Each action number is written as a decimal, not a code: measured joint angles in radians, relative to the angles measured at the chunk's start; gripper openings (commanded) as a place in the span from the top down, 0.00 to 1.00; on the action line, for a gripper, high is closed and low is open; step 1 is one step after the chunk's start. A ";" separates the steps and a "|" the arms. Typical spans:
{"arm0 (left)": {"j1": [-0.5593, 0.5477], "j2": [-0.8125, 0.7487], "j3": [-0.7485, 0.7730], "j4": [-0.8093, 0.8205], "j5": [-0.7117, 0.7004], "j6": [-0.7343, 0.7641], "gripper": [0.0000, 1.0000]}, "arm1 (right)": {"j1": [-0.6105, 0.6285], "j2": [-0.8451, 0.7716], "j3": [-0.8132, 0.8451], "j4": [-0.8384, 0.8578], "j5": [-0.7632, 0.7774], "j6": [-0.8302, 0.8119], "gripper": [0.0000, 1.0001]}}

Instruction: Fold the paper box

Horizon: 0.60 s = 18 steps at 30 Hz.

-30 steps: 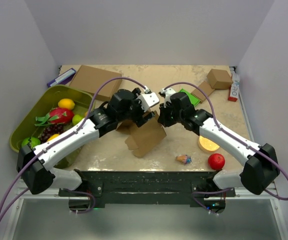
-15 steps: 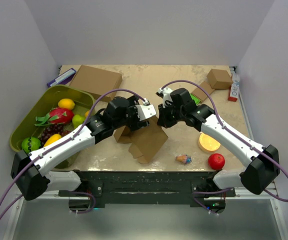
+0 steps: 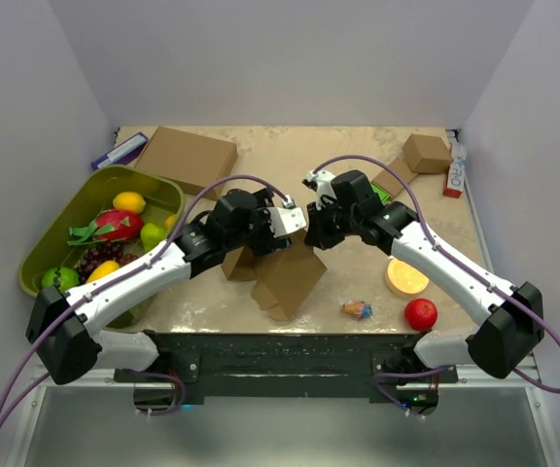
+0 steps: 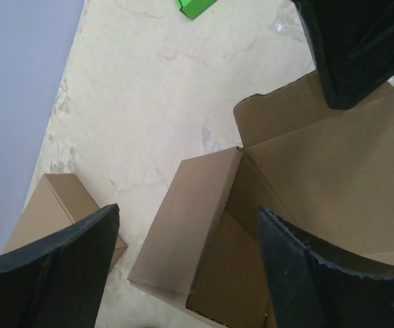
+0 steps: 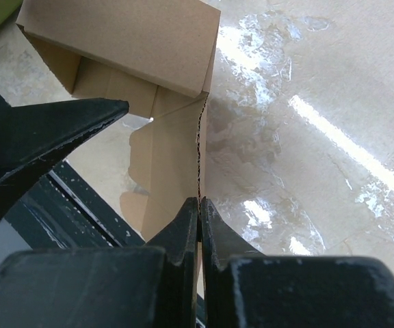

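Paper box point(image 3: 290, 275), partly erected, at table point(image 3: 358, 180) centre between both arms. Right gripper point(image 5: 199, 202) clamped on the thin edge of a flap — cardboard pinched between closed fingers point(image 5: 180, 234). Left gripper point(image 4: 187, 212) released — fingers spread wide above a raised side panel.

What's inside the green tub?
In the green tub lie a yellow fruit, a pink dragon fruit, dark grapes and a green apple. The left arm covers the near side, so anything there is hidden.
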 measured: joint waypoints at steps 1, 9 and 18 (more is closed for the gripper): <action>0.000 0.002 0.000 -0.001 0.001 0.001 0.19 | 0.000 0.000 0.001 -0.002 0.000 0.000 1.00; 0.000 0.069 0.000 -0.014 0.000 -0.002 0.48 | 0.000 0.000 0.003 -0.005 -0.004 -0.001 1.00; -0.003 0.073 0.000 -0.016 0.002 0.005 0.72 | 0.000 0.000 0.003 0.013 0.002 0.012 0.80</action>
